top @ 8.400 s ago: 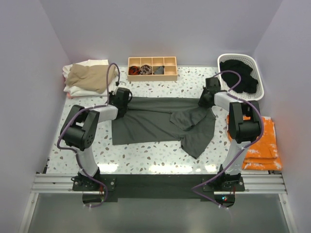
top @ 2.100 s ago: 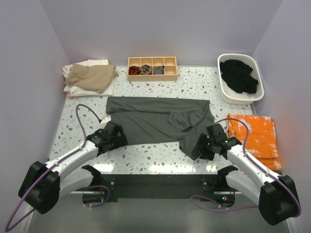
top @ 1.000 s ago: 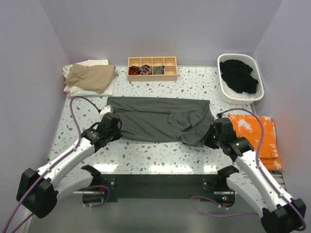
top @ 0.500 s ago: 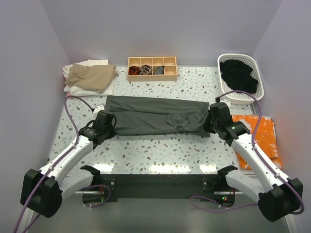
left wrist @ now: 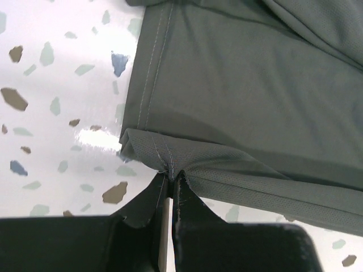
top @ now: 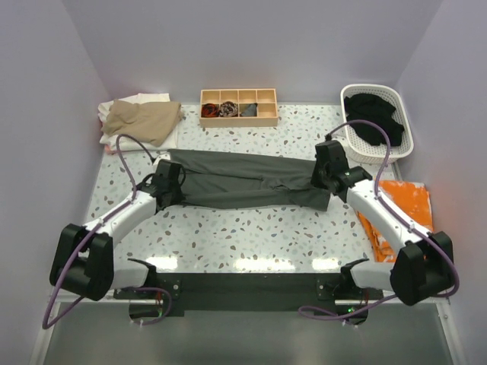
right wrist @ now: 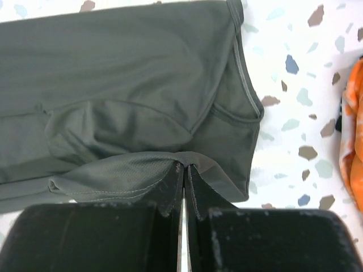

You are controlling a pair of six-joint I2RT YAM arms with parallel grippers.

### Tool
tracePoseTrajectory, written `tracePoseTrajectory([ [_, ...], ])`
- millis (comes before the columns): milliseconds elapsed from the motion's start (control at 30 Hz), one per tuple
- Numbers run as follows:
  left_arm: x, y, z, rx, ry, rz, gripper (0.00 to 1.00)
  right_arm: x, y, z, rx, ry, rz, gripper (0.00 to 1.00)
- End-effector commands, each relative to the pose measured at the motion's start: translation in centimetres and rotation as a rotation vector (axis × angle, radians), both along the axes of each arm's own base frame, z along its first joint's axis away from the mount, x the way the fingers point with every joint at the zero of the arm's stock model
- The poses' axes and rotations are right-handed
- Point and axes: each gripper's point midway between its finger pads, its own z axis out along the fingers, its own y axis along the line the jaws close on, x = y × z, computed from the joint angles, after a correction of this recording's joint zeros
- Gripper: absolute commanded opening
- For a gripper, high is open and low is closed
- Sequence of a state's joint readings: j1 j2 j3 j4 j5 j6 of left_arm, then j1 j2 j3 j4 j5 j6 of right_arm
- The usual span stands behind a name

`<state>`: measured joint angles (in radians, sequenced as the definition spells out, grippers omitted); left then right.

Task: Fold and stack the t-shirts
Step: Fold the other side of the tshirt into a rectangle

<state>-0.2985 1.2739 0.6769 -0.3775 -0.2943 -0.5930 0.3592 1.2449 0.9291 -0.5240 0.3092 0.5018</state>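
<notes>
The dark charcoal-grey t-shirt [top: 247,179] lies across the middle of the table as a long narrow band, its near edge lifted over the far half. My left gripper [top: 166,185] is shut on the hemmed left edge [left wrist: 161,161]. At the band's right end my right gripper [top: 326,169] is shut on a fold of the cloth [right wrist: 184,157] near the collar. A tan t-shirt [top: 141,119] rests on white ones [top: 144,99] at the far left. A black t-shirt [top: 373,116] fills the white basket [top: 399,99].
A wooden divider tray [top: 238,107] with small rolled bundles stands at the back centre. Orange cloth [top: 399,204] lies at the right edge under my right arm. Purple walls close in the left, far and right sides.
Both grippers have carried the shirt's near edge away from the arm bases toward the far side, and the shirt has narrowed from a broad sheet to a thin band.
</notes>
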Motion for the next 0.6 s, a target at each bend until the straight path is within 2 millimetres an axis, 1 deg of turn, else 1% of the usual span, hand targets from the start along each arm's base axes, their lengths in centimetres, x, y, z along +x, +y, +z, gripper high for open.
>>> tracePoseTrajectory([
  [0, 4.2, -0.5, 1.5, 0.006, -0.083, -0.039, 0.0, 4.2, 0.0, 1.7, -0.034, -0.086, -0.014, 0.0],
  [33, 5.0, -0.7, 2.0, 0.008, -0.094, -0.043, 0.0, 4.9, 0.1, 2.1, -0.032, -0.092, -0.015, 0.0],
  [67, 5.4, -0.6, 1.8, 0.012, -0.088, -0.043, 0.0, 5.4, 0.2, 0.7, -0.044, -0.051, -0.011, 0.0],
  [100, 5.9, -0.6, 1.1, 0.027, -0.068, -0.056, 0.0, 5.8, 0.4, 0.5, -0.043, -0.042, -0.007, 0.0],
  [133, 6.9, -0.8, 1.6, 0.029, -0.076, -0.059, 0.0, 6.4, 0.5, 0.6, -0.046, -0.039, -0.007, 0.0],
  [167, 7.3, -0.8, 1.5, 0.033, -0.071, -0.058, 0.0, 6.8, 0.4, -0.5, -0.062, -0.005, -0.012, 0.0],
  [200, 7.8, -0.9, 0.6, 0.041, -0.049, -0.074, 0.0, 7.2, 0.2, -0.9, -0.075, 0.009, -0.022, 0.0],
  [233, 8.7, -1.1, 1.1, 0.043, -0.06, -0.077, 0.0, 7.7, 0.0, -0.8, -0.088, 0.011, -0.031, 0.0],
  [267, 9.0, -1.0, 0.8, 0.049, -0.052, -0.079, 0.0, 8.0, -0.5, -0.9, -0.099, 0.013, -0.05, 0.0],
  [300, 9.3, -1.0, 0.0, 0.06, -0.033, -0.085, 0.0, 8.3, -0.7, -1.7, -0.116, 0.034, -0.059, 0.0],
  [333, 10.1, -0.9, 0.4, 0.066, -0.042, -0.082, 0.05, 8.7, -1.3, -1.5, -0.137, 0.035, -0.081, 0.08],
  [367, 10.4, -0.6, 0.1, 0.071, -0.033, -0.074, 0.21, 8.9, -1.8, -1.8, -0.149, 0.048, -0.099, 0.21],
  [400, 10.4, -0.4, -0.5, 0.076, -0.012, -0.068, 0.48, 9.2, -2.2, -2.2, -0.162, 0.06, -0.105, 0.35],
  [433, 10.6, -0.2, -0.5, 0.081, -0.009, -0.064, 0.99, 10.0, -2.2, -2.0, -0.162, 0.035, -0.104, 0.42],
  [467, 10.8, 0.4, -0.5, 0.092, -0.01, -0.041, 1.0, 10.3, -2.4, -1.8, -0.178, 0.024, -0.096, 0.53],
  [500, 10.9, 1.0, -0.3, 0.112, -0.017, -0.019, 1.0, 10.5, -2.6, -1.0, -0.184, -0.006, -0.103, 0.59],
  [567, 11.0, 1.6, 0.5, 0.124, -0.041, 0.001, 1.0, 11.0, -3.1, 0.1, -0.206, -0.065, -0.112, 0.66],
])
